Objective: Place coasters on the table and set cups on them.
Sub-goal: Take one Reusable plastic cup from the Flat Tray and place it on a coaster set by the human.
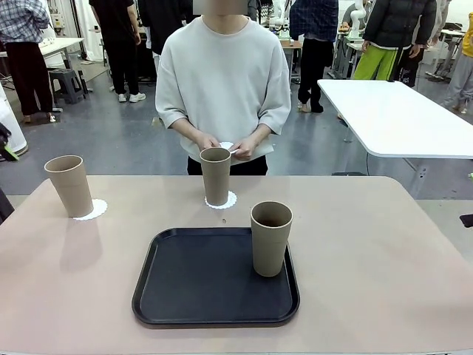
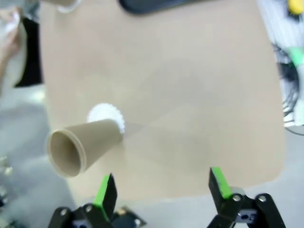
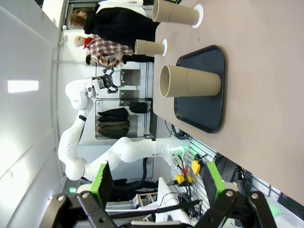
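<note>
Two tan cups stand on white lacy coasters on the beige table [image 1: 384, 259]: one cup [image 1: 70, 185] on a coaster [image 1: 94, 210] at far left, another cup [image 1: 216, 175] on a coaster [image 1: 224, 200] before the person. A third cup [image 1: 270, 238] stands on the black tray [image 1: 199, 281]. The person's hands hold a white coaster [image 1: 228, 147] at waist height. My left gripper [image 2: 164, 187] hangs open to the left of the left cup [image 2: 83, 142] and its coaster [image 2: 107, 115]. Off the table's near side, my right gripper [image 3: 156, 183] is open, looking at the tray cup [image 3: 190, 81].
A white table [image 1: 399, 118] stands at the back right, and people stand farther off behind the person. Bare tabletop lies to the right of the tray and along the front edge. Cables and small tools [image 3: 190, 171] hang below the table's near side.
</note>
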